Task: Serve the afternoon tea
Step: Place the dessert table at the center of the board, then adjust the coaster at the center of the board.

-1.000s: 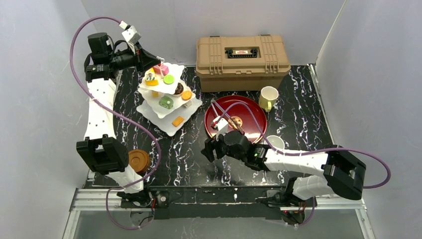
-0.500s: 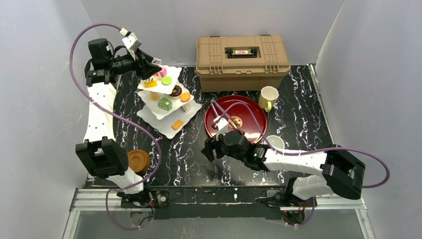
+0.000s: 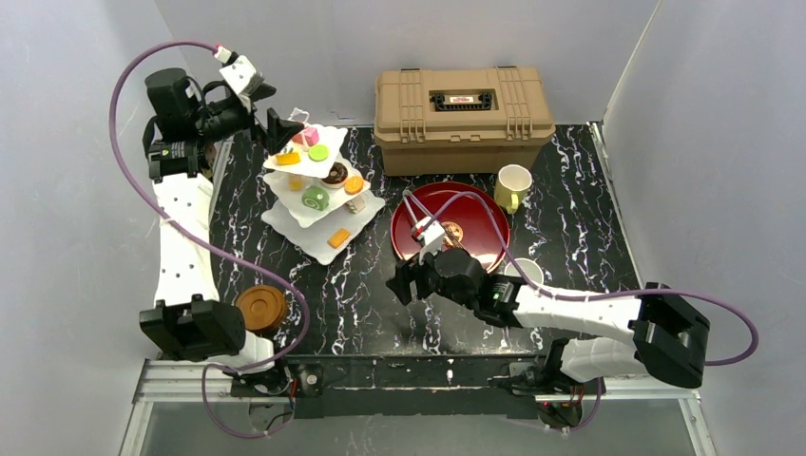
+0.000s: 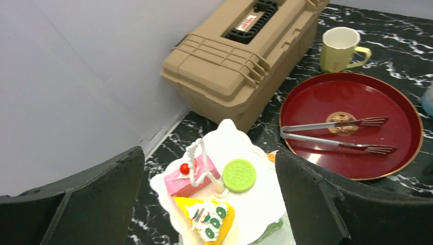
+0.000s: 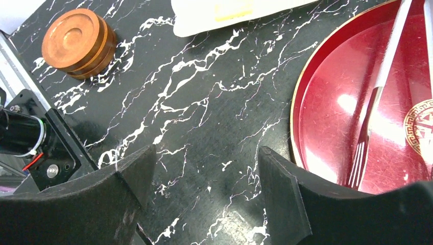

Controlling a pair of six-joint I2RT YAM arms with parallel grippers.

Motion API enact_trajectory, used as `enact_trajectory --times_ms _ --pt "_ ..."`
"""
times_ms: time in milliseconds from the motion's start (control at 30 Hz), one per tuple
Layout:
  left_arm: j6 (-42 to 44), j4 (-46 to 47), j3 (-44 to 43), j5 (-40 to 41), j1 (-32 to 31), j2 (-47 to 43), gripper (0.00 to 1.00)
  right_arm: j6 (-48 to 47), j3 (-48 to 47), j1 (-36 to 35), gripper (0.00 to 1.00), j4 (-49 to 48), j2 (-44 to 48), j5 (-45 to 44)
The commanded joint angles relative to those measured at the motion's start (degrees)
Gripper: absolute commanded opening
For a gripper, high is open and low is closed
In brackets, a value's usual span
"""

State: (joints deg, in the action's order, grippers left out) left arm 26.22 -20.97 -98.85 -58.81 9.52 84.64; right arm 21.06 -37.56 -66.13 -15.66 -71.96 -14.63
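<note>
The left gripper [image 4: 208, 155] hangs wide open, empty, over the top tier of the white three-tier wavy-edged stand [image 3: 285, 217] at the tabletop's [image 3: 361, 294] 10 o'clock. Any retreat should rise straight, clear of the thin wire handle [image 4: 201, 163]. The right gripper [image 5: 207, 153], open and empty too, sits beside the red tray; its arm [image 3: 570, 309] hides most of the white mug [image 3: 526, 269].

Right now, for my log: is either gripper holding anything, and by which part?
Nothing is held. The left gripper is open near the top of the stand; the right gripper is open above the table beside the tray.
</note>
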Motion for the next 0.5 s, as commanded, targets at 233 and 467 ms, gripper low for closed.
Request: enact_trajectory --times_ms 233,467 --pt "21.2 -38.9 -1.0 8.4 9.5 -13.7 0.98 -0.1 2.9 -0.2 0.86 2.0 7.3 -3.0" --pt "45.9 -61.2 11.5 14.0 24.7 -15.9 0.98 -1.7 3.7 -0.2 0.93 2.9 10.9 -2.6"
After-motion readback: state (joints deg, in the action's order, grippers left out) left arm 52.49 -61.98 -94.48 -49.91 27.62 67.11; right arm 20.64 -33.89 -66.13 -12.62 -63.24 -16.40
